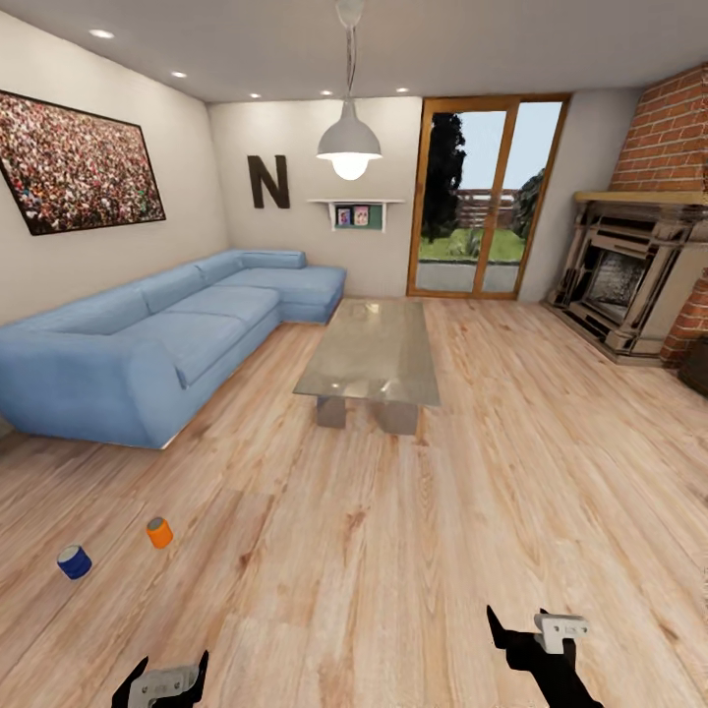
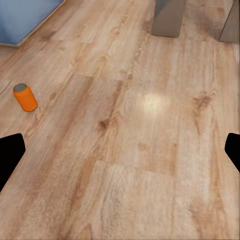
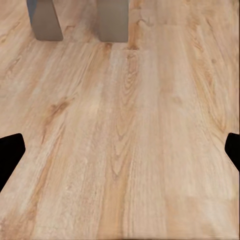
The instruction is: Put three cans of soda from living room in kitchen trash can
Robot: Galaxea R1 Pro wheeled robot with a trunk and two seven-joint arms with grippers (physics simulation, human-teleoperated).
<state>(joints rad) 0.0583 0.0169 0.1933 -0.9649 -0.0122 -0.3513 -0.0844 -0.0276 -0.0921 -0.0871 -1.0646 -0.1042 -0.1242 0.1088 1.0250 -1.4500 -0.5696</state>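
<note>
I am in the living room. Two soda cans lie on the wood floor ahead to my left: an orange can [image 1: 159, 532] and, closer to the left, a dark blue can [image 1: 74, 561]. The orange can [image 2: 25, 97] also appears off to one side in the left wrist view. My left gripper [image 1: 162, 678] is low at the front, open and empty, short of both cans. My right gripper [image 1: 531, 629] is open and empty over bare floor. Both wrist views show the fingers [image 2: 10, 155] [image 3: 10, 152] spread wide. The third can and the trash can are out of view.
A blue L-shaped sofa [image 1: 147, 339] runs along the left wall. A glass coffee table [image 1: 374, 354] stands ahead in the middle, with its grey legs [image 3: 112, 20] in the right wrist view. The brick fireplace [image 1: 629, 285] is at the right and a glass door [image 1: 482, 206] at the back.
</note>
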